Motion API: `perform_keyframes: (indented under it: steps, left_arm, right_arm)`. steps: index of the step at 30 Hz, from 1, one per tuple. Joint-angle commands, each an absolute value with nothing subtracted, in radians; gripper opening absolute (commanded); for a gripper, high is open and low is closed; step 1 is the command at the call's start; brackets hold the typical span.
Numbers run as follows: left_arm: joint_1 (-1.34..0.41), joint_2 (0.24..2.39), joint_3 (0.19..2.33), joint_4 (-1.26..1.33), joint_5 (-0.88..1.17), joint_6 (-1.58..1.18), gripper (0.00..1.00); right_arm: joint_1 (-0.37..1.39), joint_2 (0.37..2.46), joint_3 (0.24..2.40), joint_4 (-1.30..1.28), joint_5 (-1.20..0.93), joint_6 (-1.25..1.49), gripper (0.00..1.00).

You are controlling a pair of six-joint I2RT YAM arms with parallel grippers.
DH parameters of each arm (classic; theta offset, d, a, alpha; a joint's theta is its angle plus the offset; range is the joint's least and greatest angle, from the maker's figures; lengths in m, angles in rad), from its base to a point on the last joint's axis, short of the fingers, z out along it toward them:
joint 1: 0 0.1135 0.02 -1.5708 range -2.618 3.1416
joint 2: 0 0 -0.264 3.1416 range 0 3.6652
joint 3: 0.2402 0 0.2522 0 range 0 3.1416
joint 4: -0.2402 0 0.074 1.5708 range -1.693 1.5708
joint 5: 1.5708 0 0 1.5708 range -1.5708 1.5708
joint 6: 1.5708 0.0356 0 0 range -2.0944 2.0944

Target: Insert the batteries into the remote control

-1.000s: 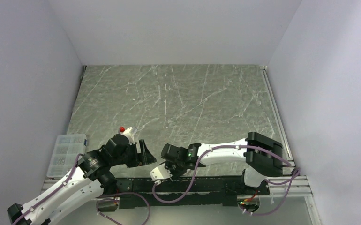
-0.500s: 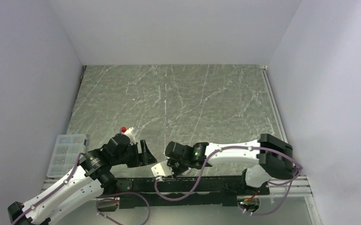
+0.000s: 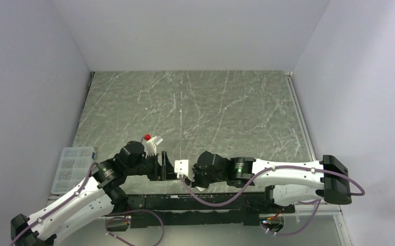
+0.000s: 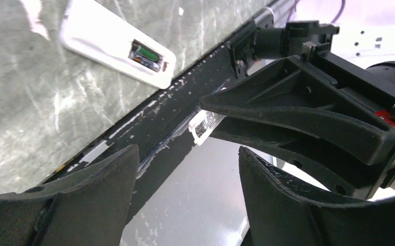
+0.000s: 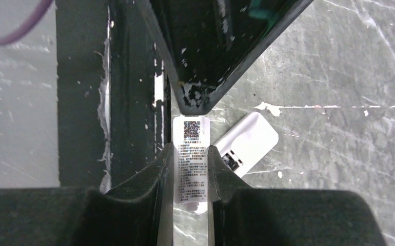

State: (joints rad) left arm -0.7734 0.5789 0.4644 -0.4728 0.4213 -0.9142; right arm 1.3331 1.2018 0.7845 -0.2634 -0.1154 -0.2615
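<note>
Down at the near edge of the table, both arms stretch inward and meet almost tip to tip. The left arm rises from the lower-left corner, elbow bent, and its left gripper [image 3: 163,167] points to the right with its black fingers [image 4: 108,179] spread apart and nothing between them. The right arm lies long and low from the right side, and its right gripper [image 5: 190,160] is clenched on a thin white labelled plate [image 5: 190,130] printed with a square code, held edge-on just in front of the left gripper's fingertip.

The slim white rectangular remote control [image 4: 114,42] lies flat on the table, back up, just beside the black rail [image 4: 154,128] and below the two grippers. Its compartment is open, and a small greenish cylindrical battery [image 4: 143,51] shows inside; whether a second cell is there I cannot tell.

The grey-green marbled table top [image 3: 211,107] carries white scratch-like veins. A clear plastic compartment box [image 3: 74,169] sits at its left edge, and plain pale walls [image 3: 195,31] close in three sides.
</note>
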Motion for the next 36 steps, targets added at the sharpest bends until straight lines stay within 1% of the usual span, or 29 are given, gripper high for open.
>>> perform_keyframes:
  steps: [1, 4, 7, 10, 13, 17, 20, 25, 28, 31, 35, 36]
  left_arm:
    - [-0.769, 0.640, 0.519, -0.343, 0.559, -0.905, 0.75]
    - [-0.770, 0.675, 0.501, -0.269, 0.597, -0.954, 0.71]
    - [-0.769, 0.702, 0.460, -0.157, 0.650, -1.019, 0.62]
    - [-0.770, 0.712, 0.420, -0.047, 0.680, -1.084, 0.55]
    - [-0.770, 0.717, 0.398, 0.027, 0.694, -1.124, 0.52]
    - [-0.769, 0.727, 0.401, 0.035, 0.704, -1.132, 0.50]
    - [-0.769, 0.730, 0.401, 0.055, 0.714, -1.141, 0.45]
    - [-0.769, 0.767, 0.404, 0.087, 0.740, -1.141, 0.43]
    - [-0.770, 0.791, 0.397, 0.124, 0.758, -1.154, 0.36]
    - [-0.770, 0.803, 0.384, 0.171, 0.768, -1.178, 0.31]
    - [-0.769, 0.816, 0.364, 0.222, 0.777, -1.207, 0.16]
    - [-0.770, 0.819, 0.359, 0.230, 0.779, -1.212, 0.10]
  right_arm:
    - [1.368, 1.129, 0.756, -0.179, -0.051, -0.063, 0.03]
    - [1.400, 1.079, 0.728, -0.139, -0.005, -0.043, 0.03]
    - [1.413, 1.056, 0.722, -0.129, 0.047, -0.026, 0.03]
    - [1.425, 1.042, 0.710, -0.113, 0.076, -0.024, 0.03]
    - [1.429, 1.028, 0.697, -0.095, 0.100, -0.024, 0.03]
    - [1.435, 0.996, 0.682, -0.078, 0.137, -0.019, 0.03]
    - [1.439, 0.976, 0.672, -0.073, 0.175, -0.017, 0.03]
    - [1.451, 0.952, 0.659, -0.057, 0.215, -0.017, 0.03]
    - [1.457, 0.945, 0.655, -0.051, 0.236, -0.014, 0.03]
    - [1.461, 0.942, 0.649, -0.046, 0.240, -0.011, 0.05]
    - [1.471, 0.939, 0.641, -0.039, 0.244, -0.008, 0.08]
    - [1.472, 0.936, 0.637, -0.037, 0.243, -0.008, 0.09]
